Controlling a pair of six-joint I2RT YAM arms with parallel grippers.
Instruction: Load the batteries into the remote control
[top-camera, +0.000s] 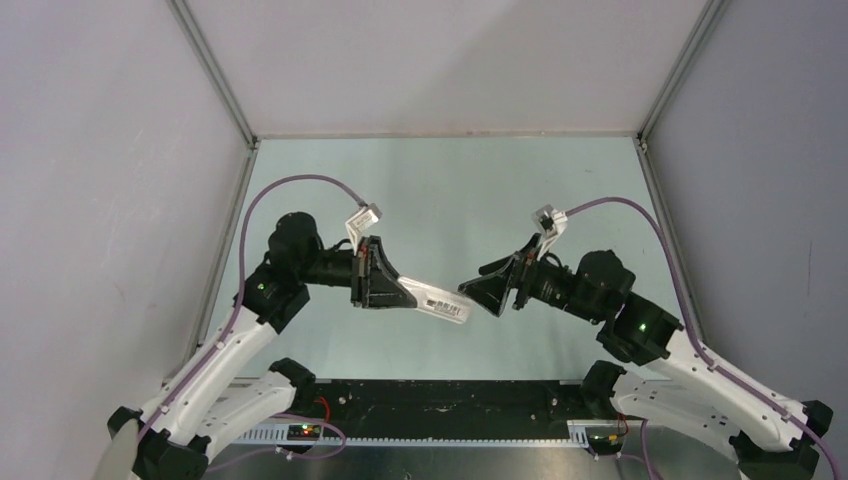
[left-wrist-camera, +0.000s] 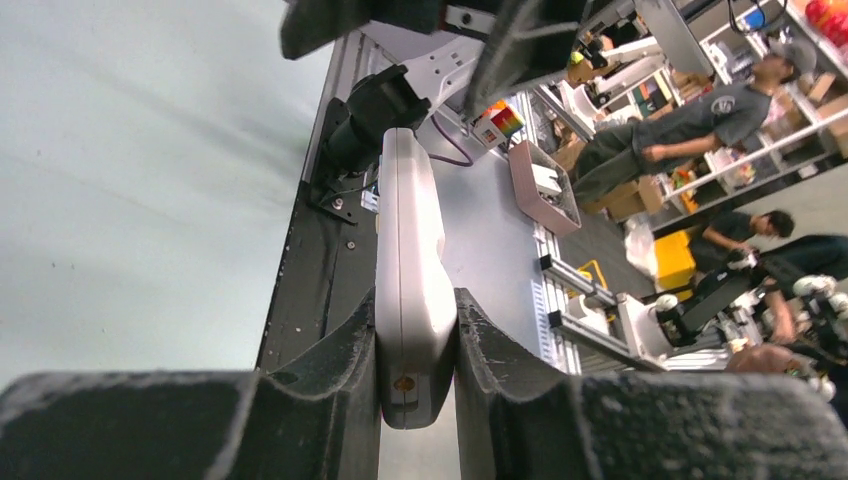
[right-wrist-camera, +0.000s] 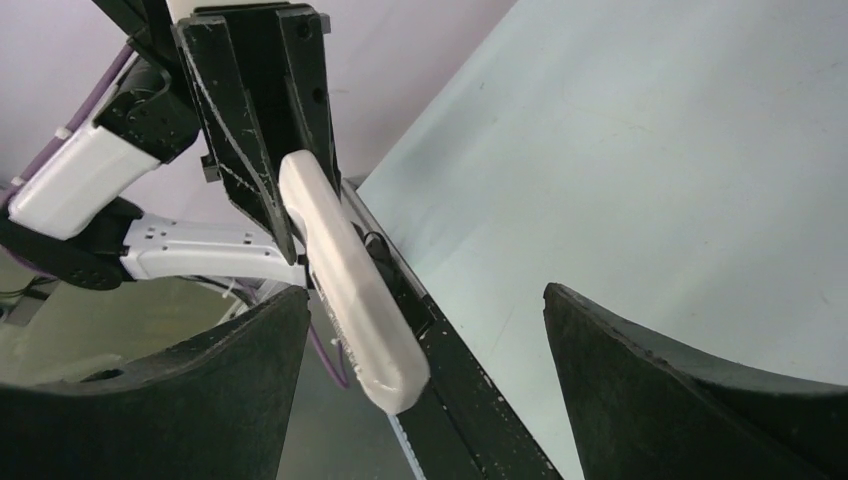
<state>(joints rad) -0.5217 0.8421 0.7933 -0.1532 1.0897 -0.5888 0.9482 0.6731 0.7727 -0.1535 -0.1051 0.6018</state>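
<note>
My left gripper (top-camera: 385, 290) is shut on the white remote control (top-camera: 440, 304) and holds it in the air above the table, its free end pointing right. In the left wrist view the remote (left-wrist-camera: 412, 280) is clamped edge-on between both pads. My right gripper (top-camera: 478, 293) is open and empty, its jaws facing the remote's free end and close to it. In the right wrist view the remote (right-wrist-camera: 345, 275) hangs between my wide-open fingers (right-wrist-camera: 640, 380), nearer the left one, touching neither. No blue or orange battery shows in any view.
The pale green table (top-camera: 450, 190) is walled by grey panels on three sides. A black rail (top-camera: 440, 400) runs along the near edge between the arm bases. People and shelves show beyond the table in the left wrist view.
</note>
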